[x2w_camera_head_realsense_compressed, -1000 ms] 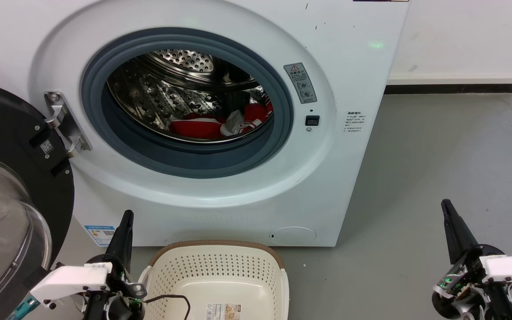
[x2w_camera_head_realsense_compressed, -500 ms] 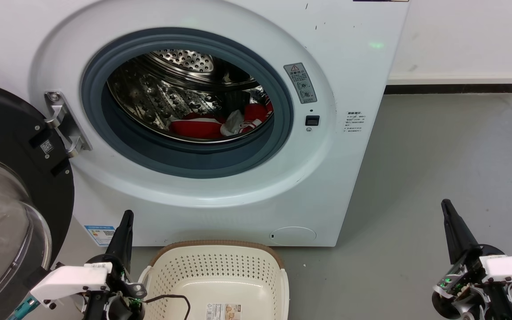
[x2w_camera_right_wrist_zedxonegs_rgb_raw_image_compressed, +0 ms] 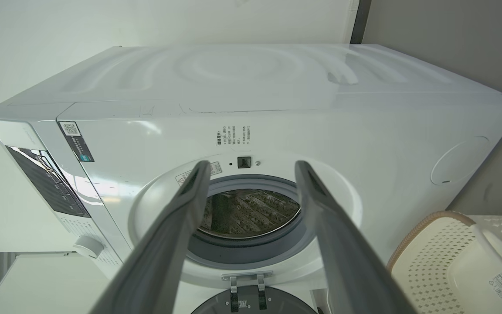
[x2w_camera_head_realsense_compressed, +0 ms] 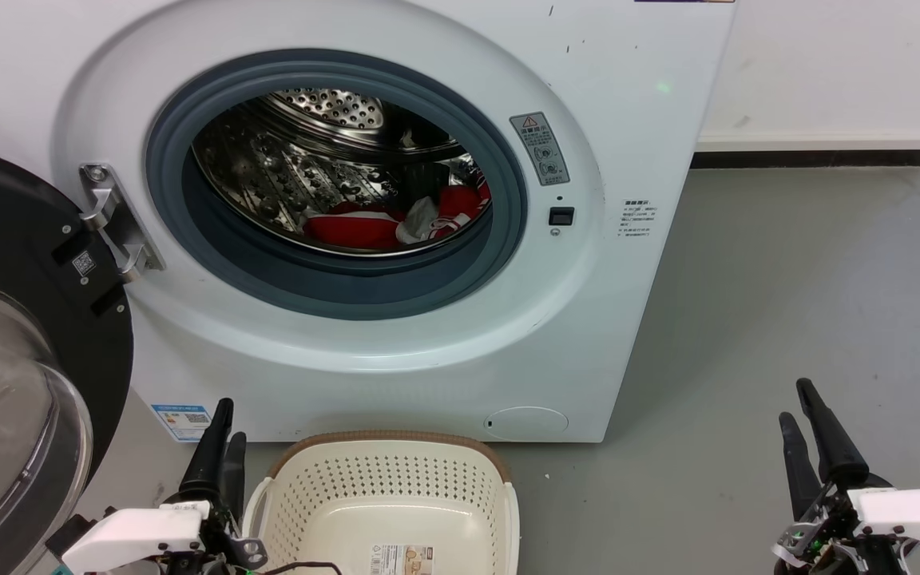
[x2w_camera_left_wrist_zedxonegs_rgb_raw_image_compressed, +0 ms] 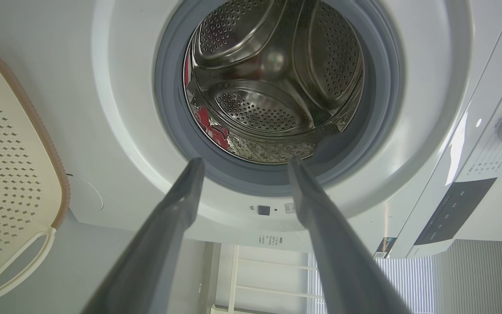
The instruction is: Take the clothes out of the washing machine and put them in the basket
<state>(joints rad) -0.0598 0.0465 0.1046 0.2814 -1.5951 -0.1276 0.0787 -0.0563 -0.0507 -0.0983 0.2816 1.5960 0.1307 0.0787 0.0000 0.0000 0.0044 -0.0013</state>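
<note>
Clothes: bright red w/ white stripes. Washing machine white, grey porthole rim, steel drum dotted w/ holes. Basket cream, perforated, brown rim. My fingers dark grey.

Red-and-white clothes low in open washing machine; cream basket just before it

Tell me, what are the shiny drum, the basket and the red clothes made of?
The drum looks like polished steel: mirror-bright, with reflections and rows of punched holes. The basket looks like matte cream plastic, moulded with neat holes; its brown rim only looks woven, probably plastic too. The clothes look like soft fabric, since they lie crumpled and folded.
</note>
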